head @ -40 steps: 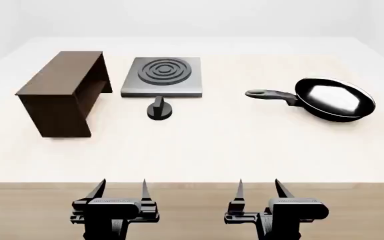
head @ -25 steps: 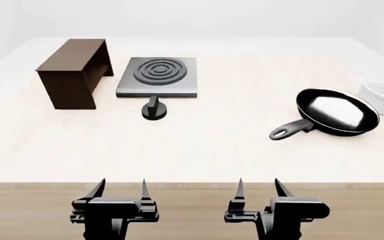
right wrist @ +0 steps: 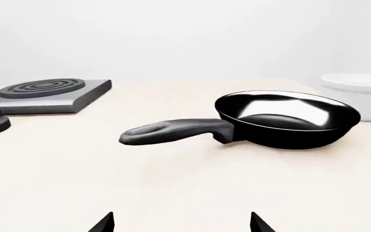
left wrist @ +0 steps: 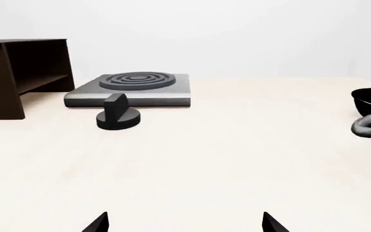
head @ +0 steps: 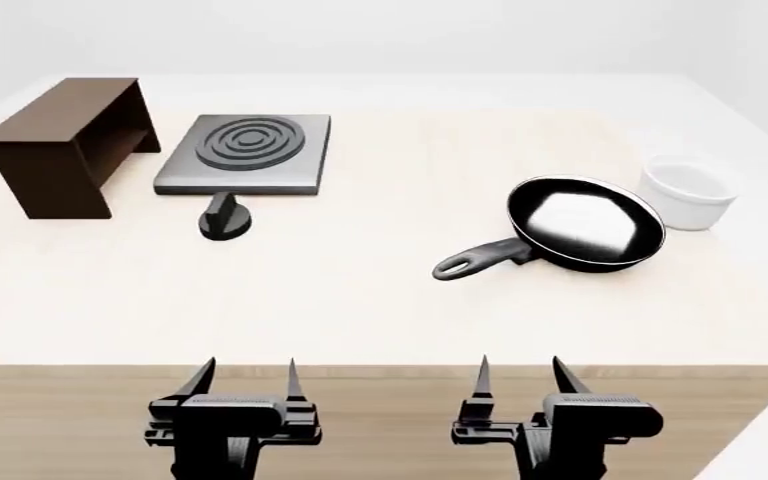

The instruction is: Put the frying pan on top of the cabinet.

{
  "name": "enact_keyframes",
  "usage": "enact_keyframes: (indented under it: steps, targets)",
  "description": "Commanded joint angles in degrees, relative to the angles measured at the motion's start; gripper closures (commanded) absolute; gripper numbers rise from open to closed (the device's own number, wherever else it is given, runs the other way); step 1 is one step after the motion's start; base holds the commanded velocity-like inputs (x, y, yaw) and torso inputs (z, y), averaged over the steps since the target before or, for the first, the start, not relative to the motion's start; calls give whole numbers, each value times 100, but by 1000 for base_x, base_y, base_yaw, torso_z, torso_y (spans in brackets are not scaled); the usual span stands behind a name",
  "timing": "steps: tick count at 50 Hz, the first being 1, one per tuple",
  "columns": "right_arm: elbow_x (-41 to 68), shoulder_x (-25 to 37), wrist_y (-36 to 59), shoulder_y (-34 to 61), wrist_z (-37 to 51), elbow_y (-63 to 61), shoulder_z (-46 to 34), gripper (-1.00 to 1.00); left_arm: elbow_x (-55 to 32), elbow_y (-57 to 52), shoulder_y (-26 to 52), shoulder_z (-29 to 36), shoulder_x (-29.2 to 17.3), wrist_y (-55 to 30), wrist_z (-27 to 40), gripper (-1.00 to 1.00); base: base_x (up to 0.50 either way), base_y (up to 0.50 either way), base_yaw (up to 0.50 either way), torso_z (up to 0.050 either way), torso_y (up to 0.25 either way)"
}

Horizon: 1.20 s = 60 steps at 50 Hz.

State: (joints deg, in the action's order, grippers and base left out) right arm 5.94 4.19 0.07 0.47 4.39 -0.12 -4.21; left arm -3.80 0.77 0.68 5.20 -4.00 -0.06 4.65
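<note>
Frying pan: we see the frying pan (head: 584, 223) lying flat on the table (head: 384, 290), right of centre in the head view, its glossy inside facing up and its long grey handle pointing toward the near edge and the robot's left.
Pan's neighbours: the white bowl (head: 688, 195) stands just beside the pan's far right rim; we cannot tell whether they touch.
Cabinet: we find the cabinet (head: 64, 145) at the far left corner of the table, well apart from the pan, its flat top bare and its open side with the inner shelf turned toward the burner plate (head: 245, 154).
Burner plate: it lies flat just beside the cabinet, and the small black knob (head: 224, 217) sits on the table near its front edge.
Left claw: our left claw (head: 244, 378) hangs at the near table edge, fingers spread and holding nothing.
Right claw: our right claw (head: 518, 376) hangs alongside it, likewise spread and empty, with the pan ahead of it in the right wrist view (right wrist: 285, 118).
</note>
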Motion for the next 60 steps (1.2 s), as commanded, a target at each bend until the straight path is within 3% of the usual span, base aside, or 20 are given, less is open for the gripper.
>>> enact_keyframes:
  steps: [1,17,21,23,26,27,28,29,32,60]
  targets:
    - [30,62,-23,9,163,9,-92,-100,-55,3,1,97,-99,21,103,-100,0,0,0,0,0]
    - [131,171,-6,-16,296,-101,-191,-100,-96,11,7,236,-194,77,250,-100,0,-222,0,0,0]
    - [-12,189,374,9,571,-332,-183,-100,-14,-68,-31,296,-231,40,328,-100,0,0,0,0,0]
    - [-71,257,1108,-61,723,-1217,-201,-100,-3,-548,-61,321,-305,-503,362,-100,0,0,0,0,0]
    - [-235,377,2232,124,904,-2511,-262,-100,51,-2227,254,279,-384,-2337,610,-100,0,0,0,0,0]
    - [-229,382,2260,126,911,-2537,-264,-100,45,-2264,257,283,-388,-2483,617,-100,0,0,0,0,0]
    - [-473,400,3119,541,1102,-3082,-326,-100,94,-3072,601,372,-476,-3225,583,-100,0,0,0,0,0]
    - [-372,396,3711,731,1050,-3422,-277,-100,428,-3339,837,590,-570,-3527,699,-100,0,0,0,0,0]
    - [-149,317,4211,1037,1044,-3726,-19,-100,432,-3522,1164,640,-535,-3891,683,-100,0,0,0,0,0]
    - [92,471,3873,792,993,-3634,-4,-100,173,-3162,955,596,-599,-3591,710,-100,469,0,0,0,0]
